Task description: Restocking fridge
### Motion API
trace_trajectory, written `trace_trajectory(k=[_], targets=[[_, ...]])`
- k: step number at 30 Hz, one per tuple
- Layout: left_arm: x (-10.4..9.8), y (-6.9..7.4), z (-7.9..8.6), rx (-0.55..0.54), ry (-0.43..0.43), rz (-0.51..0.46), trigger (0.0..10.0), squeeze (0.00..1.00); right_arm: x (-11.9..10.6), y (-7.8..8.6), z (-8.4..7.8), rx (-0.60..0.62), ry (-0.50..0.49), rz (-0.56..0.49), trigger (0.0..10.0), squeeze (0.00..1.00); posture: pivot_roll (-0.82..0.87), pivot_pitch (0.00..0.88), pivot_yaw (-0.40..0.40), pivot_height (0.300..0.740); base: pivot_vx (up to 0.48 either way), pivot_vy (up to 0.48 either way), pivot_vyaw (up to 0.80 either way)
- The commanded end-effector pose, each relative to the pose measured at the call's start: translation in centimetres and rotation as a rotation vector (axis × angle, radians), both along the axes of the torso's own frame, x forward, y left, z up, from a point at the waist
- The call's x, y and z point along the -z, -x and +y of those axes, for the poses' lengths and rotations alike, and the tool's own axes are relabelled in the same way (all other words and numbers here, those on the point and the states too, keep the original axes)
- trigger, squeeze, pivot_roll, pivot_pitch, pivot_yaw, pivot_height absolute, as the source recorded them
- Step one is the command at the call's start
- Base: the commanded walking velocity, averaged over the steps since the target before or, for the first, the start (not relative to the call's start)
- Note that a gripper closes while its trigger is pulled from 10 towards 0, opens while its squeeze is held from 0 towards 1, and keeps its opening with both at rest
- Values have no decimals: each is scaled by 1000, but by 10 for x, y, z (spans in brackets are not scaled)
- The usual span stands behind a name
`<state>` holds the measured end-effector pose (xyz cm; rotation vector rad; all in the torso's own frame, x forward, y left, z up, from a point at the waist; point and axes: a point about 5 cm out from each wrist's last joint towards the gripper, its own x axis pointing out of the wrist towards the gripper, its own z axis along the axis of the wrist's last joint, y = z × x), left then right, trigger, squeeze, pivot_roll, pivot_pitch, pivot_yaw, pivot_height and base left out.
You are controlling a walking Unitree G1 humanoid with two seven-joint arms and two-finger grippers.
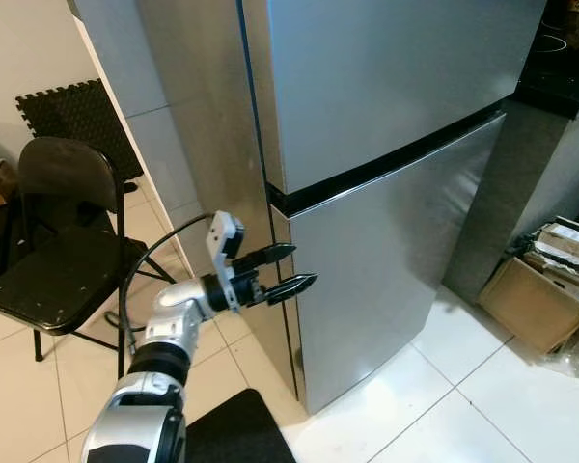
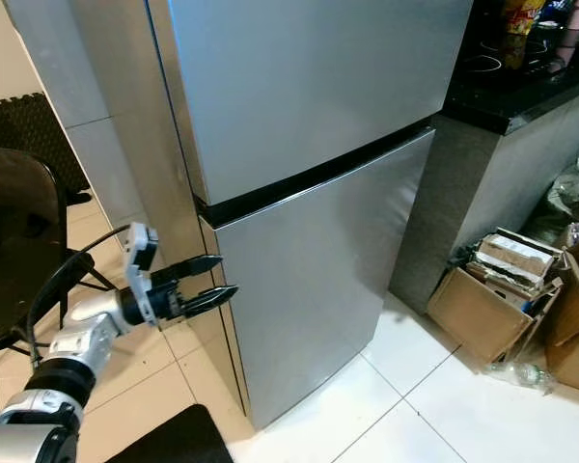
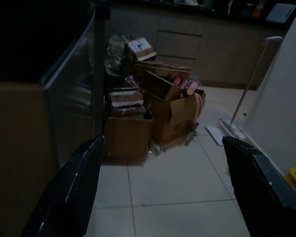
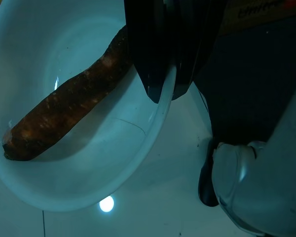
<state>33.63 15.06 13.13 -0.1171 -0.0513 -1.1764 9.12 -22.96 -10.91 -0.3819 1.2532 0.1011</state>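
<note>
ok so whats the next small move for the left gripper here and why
Probably ease the left gripper forward onto the edge of the lower fridge door to pull it open. The door is shut, the open fingers sit right at its edge, and the right gripper is clamped on the rim of a white bowl holding a carrot.

The fridge [image 1: 386, 174] is standing upright on the white tiled floor [image 1: 463, 405], a tall two-door unit in brushed silver steel; both doors are sitting shut, with a dark horizontal seam between the upper and the lower one; its right side is standing against a dark counter [image 2: 521, 96]; a white bowl [image 4: 49, 187] is carrying a long, brown, rough-skinned carrot [image 4: 69, 108], which is lying slantwise across the bowl's inside, one end near the rim.
</note>
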Motion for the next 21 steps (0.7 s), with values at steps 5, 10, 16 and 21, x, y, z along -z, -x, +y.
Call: trace_trajectory(k=[5, 10, 16, 21], targets=[[-2, -6, -13, -42, -41, -37, 10000, 0, 0, 2, -2, -12, 8, -6, 10000, 0, -73, 0, 53, 740, 0, 0, 0], [-8, -11, -14, -63, -51, -54, 10000, 0, 0, 6, -2, -10, 9, -2, 10000, 0, -85, 0, 56, 740, 0, 0, 0], [1, 1, 3, 70, -134, 11, 10000, 0, 1, 12, -4, -11, 13, 9, 10000, 0, -81, 0, 55, 740, 0, 0, 0], [11, 5, 29, 34, -281, 61, 10000, 0, 1, 11, -5, -14, 14, 10, 10000, 0, -72, 0, 53, 740, 0, 0, 0]])
